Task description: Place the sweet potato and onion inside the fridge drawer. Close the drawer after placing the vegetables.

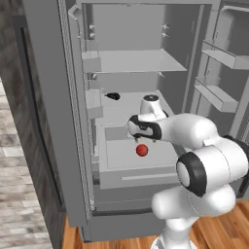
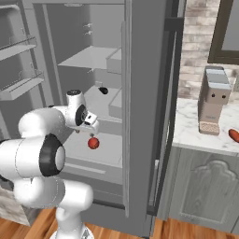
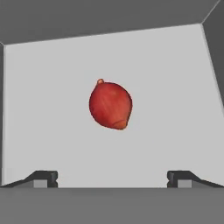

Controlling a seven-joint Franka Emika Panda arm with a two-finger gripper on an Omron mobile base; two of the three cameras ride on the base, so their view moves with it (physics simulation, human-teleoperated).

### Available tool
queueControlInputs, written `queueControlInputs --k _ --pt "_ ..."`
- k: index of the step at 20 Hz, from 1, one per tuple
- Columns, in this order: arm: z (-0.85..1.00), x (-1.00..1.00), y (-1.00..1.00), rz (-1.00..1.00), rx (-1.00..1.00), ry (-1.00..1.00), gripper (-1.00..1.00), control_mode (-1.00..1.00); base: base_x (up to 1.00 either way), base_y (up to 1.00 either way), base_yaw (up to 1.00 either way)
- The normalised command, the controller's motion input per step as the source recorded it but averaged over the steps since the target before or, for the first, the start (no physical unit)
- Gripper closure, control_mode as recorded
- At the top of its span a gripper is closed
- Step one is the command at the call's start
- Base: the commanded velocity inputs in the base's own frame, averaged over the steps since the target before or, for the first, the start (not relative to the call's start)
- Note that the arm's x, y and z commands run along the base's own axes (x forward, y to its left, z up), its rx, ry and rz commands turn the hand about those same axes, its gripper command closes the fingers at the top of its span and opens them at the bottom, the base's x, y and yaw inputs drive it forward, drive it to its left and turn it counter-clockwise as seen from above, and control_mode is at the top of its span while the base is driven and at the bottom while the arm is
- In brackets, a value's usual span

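We've got a small black object [image 1: 112,96] sitting on the fridge's middle shelf [image 1: 121,108], far left side. Out right on the marble counter [image 2: 196,130], there's a grey box-shaped appliance [image 2: 213,100] standing upright, well apart from the fridge.

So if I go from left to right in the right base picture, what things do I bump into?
Fridge door shelves → robot hand above the onion → the fridge's right wall → upright appliance → sweet potato.
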Motion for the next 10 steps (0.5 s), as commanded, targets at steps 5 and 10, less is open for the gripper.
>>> queueControlInputs --k 5,10 --pt "0.42 -1.00 0.09 0.00 0.00 -0.05 -1.00 -1.00 0.00 0.00 0.00" --pt "0.32 -1.00 0.00 0.00 0.00 -0.09 -1.00 -1.00 0.00 0.00 0.00"
